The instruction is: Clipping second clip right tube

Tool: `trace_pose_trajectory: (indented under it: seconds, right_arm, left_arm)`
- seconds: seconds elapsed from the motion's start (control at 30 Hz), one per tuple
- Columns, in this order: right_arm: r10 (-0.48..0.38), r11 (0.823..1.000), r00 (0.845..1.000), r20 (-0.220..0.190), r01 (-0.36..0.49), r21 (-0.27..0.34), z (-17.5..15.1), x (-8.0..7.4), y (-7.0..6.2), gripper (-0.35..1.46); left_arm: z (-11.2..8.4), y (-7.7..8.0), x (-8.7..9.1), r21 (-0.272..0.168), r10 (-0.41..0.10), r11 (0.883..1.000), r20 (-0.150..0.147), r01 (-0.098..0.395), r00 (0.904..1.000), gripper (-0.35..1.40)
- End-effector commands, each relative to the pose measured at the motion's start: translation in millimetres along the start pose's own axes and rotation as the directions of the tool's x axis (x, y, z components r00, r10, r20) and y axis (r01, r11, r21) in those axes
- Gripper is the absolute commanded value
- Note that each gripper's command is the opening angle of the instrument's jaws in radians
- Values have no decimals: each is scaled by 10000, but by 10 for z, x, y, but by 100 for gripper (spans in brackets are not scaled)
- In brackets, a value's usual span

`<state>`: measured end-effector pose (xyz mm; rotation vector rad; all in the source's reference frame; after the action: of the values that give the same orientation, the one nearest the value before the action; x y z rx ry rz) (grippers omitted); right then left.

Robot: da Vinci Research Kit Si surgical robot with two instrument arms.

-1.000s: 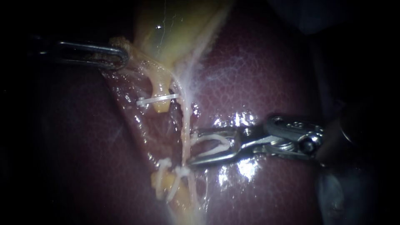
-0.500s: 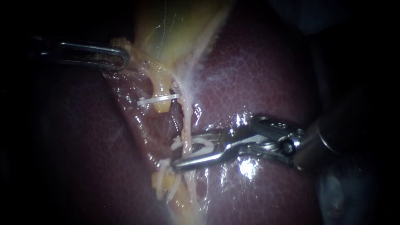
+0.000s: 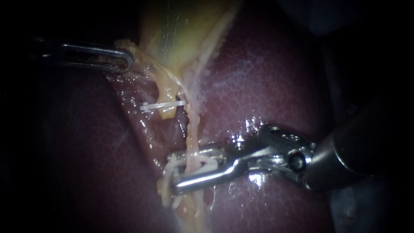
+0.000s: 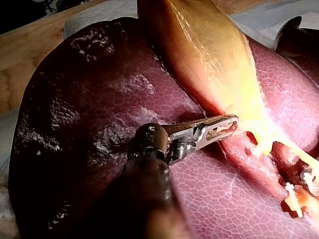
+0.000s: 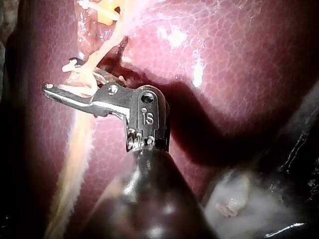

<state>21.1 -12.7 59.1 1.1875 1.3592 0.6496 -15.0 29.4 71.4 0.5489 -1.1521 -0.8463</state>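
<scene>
Right tube (image 3: 191, 131), pale, thin, stringy, between right instrument's (image 3: 172, 171) parted jaws (white clip (image 3: 206, 165) inside); left instrument's (image 3: 127, 60) jaws tight on gallbladder (image 3: 181, 39).

The left instrument (image 4: 233, 121) lay across the liver (image 4: 89, 124), its jaws clamped on the narrow end of the gallbladder (image 4: 209, 55); a pale tube (image 4: 298, 154) ran just beyond them.

Liver (image 3: 267, 86) wet and glossy, finely pebbled — right instrument (image 3: 173, 171) polished metal, clip (image 3: 164, 105) matt plastic.
</scene>
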Motion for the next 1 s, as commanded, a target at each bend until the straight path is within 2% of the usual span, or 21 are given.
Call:
trace_pose_trajectory:
  seconds: [0.03,0.17,0.73,0.87,1.0]
  right_arm:
    - [11,10000,10000,4,-11,-3,-2,1,0,40]
    - [144,9999,9999,-15,-144,-16,-7,3,1,30]
    - [614,9981,9980,-170,-612,115,-15,5,10,-35]
    - [973,9952,9951,-190,-974,-24,-17,6,10,-35]
    - [981,9952,9950,-191,-982,-24,-17,7,10,-35]
  left_arm:
    - [0,0,0,3,1,10000,0,-1,10000,-35]
    - [0,0,0,2,1,10000,0,-1,10000,-35]
    - [0,0,0,1,0,10000,0,0,10000,-35]
    - [0,0,0,2,0,10000,0,0,10000,-35]
    - [0,0,0,1,0,10000,0,0,10000,-35]
